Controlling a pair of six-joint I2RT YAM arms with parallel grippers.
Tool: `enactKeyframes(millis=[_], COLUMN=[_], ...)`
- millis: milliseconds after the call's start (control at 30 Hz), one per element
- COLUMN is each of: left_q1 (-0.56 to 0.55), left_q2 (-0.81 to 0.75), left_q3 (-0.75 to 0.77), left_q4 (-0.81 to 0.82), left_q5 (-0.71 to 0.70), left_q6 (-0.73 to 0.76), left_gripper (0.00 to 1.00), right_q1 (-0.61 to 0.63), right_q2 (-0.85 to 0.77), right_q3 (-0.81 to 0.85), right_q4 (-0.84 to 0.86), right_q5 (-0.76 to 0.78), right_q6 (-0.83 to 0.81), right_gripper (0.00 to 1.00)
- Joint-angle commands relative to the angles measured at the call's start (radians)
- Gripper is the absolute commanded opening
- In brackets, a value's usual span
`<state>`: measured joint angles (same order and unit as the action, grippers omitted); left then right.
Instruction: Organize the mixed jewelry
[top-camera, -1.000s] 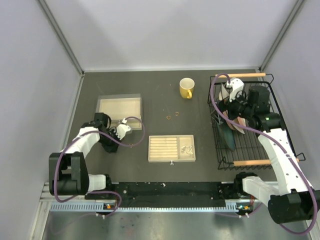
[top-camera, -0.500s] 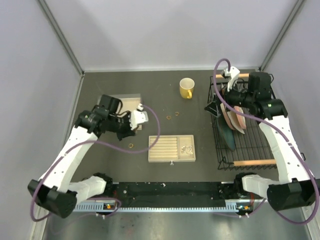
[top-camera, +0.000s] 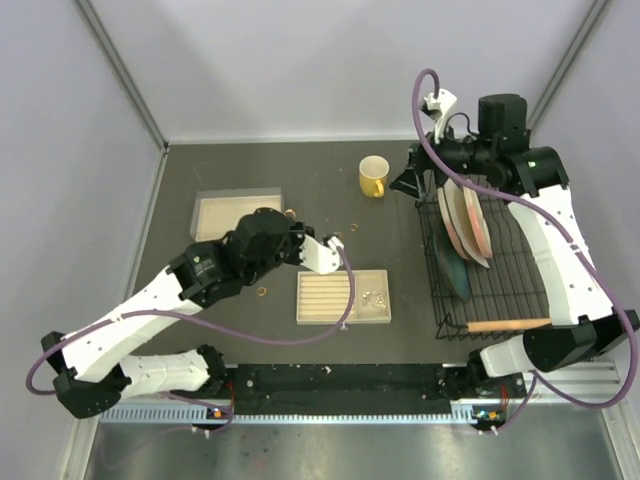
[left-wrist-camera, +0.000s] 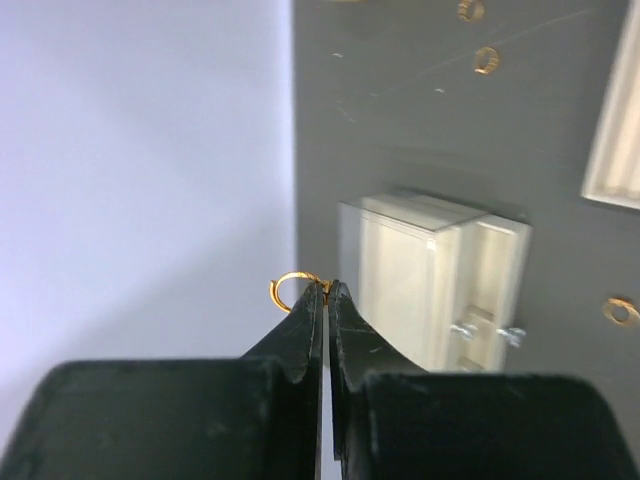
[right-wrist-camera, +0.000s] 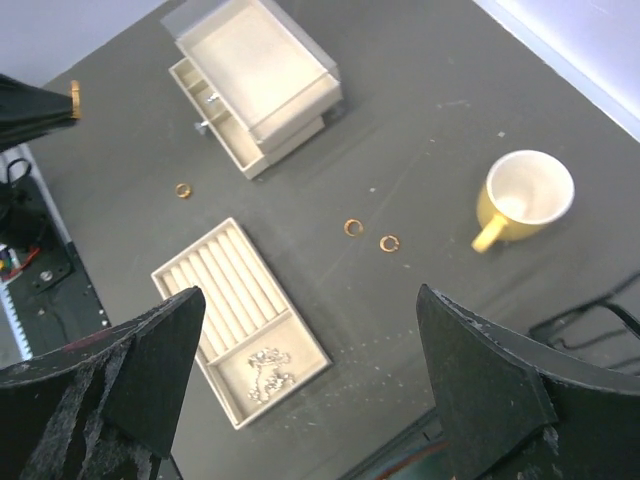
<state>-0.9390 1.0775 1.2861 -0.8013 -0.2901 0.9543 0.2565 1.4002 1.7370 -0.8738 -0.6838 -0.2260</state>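
1. The left gripper is pinched tight on a tiny thin gold ring. It holds the ring at its very tips, up off the dark table.
2. The right gripper has its fingers spread wide, with nothing between them. It hangs high up near the yellow mug.
3. A second gold ring lies loose on the table, between the cream box with drawers and the flat cream tray with slots.
4. A third gold ring and a fourth gold ring lie close together between the tray and the mug.
5. A small sparkly silver cluster sits in the tray's square part, beside the slots.
6. A black wire rack with plates stands on the right side of the table.
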Motion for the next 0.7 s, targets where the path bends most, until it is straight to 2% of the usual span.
enactKeyframes(millis=[0, 100, 233, 300, 433, 667], left_q1=[-0.090, -0.168, -0.214, -0.228, -0.250, -0.274], left_q2=[-0.013, -0.051, -0.096, -0.112, -0.134, -0.142], left_q3=[-0.094, -0.227, -0.395, -0.465, -0.560, -0.634], left_q4=[0.350, 0.566, 0.819, 0.913, 1.040, 1.129], left_q5=[-0.267, -0.334, -0.359, -0.356, -0.339, -0.334], left_q6=[0.213, 0.362, 0.564, 0.615, 0.740, 0.807], left_gripper=[0.00, 0.00, 0.00, 0.00, 0.00, 0.00], right_q1=[0.072, 0.113, 0.181, 0.220, 0.291, 0.429], right_q2=[0.032, 0.033, 0.016, 0.003, 0.006, 0.040], right_q3=[0.091, 0.113, 0.121, 0.116, 0.102, 0.084], right_q4=[-0.050, -0.050, -0.051, -0.050, -0.047, -0.021], right_q5=[-0.028, -0.022, 0.027, 0.068, 0.127, 0.233], right_q6=[-0.009, -0.019, -0.045, -0.062, -0.075, -0.096], right_gripper=[0.86, 0.84, 0.81, 0.79, 0.74, 0.66])
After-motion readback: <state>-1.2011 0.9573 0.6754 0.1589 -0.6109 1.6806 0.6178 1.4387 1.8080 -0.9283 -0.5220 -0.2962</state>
